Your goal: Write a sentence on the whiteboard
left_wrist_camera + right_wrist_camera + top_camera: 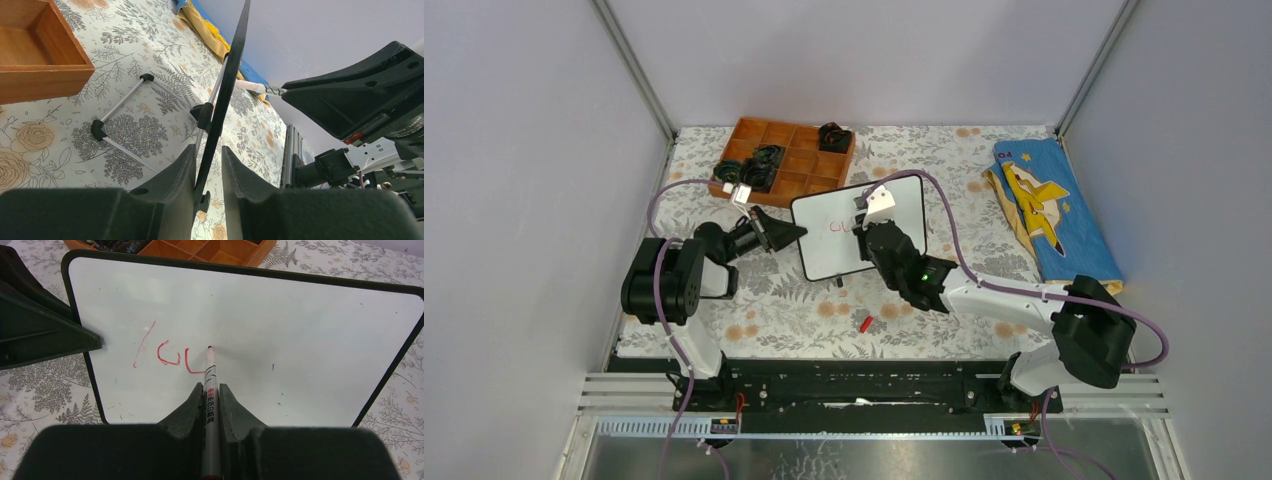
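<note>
At the centre of the floral-patterned table (804,310), the whiteboard (829,255) stands propped up on edge, its white face turned toward the right arm. The left gripper (207,165) is clamped on the board's left edge, with one finger against each side of the thin black frame. Behind the board, a wire stand (120,107) with black feet rests on the table.

The right gripper (211,395) is closed narrowly on a marker (210,372). The barrel lies in the gap between the fingers and the tip points away from the wrist. The tip touches the white surface left of the board's centre.

The sentence (170,357) is partial: one slanted red stroke, then two curved red characters, the last ending at the marker tip.

An orange compartment tray (789,160) sits beyond the board toward the far left, apart from it. A small red object (865,323) lies on the table on the near side of the board. A blue cloth (1049,205) lies at the far right.
</note>
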{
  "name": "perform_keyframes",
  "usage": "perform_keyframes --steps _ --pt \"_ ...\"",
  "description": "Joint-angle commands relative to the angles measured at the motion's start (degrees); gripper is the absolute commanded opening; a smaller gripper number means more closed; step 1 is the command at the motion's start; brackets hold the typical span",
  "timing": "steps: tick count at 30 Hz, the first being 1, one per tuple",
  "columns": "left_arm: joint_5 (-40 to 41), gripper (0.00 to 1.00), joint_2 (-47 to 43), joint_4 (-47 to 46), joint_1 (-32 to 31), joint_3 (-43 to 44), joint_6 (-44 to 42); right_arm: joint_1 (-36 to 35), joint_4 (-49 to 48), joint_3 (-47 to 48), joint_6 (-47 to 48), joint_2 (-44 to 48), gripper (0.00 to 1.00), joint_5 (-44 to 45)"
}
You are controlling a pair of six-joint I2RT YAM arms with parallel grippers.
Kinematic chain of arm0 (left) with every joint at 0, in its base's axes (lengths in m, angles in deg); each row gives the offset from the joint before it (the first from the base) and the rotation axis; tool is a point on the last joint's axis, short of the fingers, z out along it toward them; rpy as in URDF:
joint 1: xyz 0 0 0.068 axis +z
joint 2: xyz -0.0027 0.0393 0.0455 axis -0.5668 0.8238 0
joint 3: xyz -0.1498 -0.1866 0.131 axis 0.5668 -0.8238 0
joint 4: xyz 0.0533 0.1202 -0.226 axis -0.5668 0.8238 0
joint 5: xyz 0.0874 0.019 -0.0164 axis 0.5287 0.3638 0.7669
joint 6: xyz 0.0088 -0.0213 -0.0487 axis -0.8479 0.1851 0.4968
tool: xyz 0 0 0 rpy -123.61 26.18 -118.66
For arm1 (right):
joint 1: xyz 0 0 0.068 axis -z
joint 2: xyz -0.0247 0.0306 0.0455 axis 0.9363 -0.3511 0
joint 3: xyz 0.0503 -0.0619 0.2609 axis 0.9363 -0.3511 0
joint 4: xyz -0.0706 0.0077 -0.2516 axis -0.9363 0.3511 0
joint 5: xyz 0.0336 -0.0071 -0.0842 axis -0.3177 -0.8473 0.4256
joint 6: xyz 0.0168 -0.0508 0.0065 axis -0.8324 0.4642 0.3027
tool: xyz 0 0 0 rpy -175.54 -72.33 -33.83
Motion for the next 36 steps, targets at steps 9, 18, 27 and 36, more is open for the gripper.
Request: perform_keyframes --steps 9,18,27,36 --pt "-1.0 0.32 -0.6 -0.7 -0.4 0.0 -1.1 1.8 -0.3 -5.1 -1.3 11.2 0.00 2.7" --pt "-0.8 0.41 -0.5 -0.6 -0.5 0.0 -0.9 5.3 -3.9 -6.7 -1.9 11.9 0.00 -1.6" --pt "-0.6 0.45 -0.4 -1.3 -0.4 0.1 -0.4 5.3 -5.8 -6.6 -0.8 11.8 0.00 -4.1" --pt "-0.6 0.46 -0.2 -1.5 -0.5 0.1 -0.3 5.3 -3.4 -4.6 -0.9 10.1 0.00 -3.1"
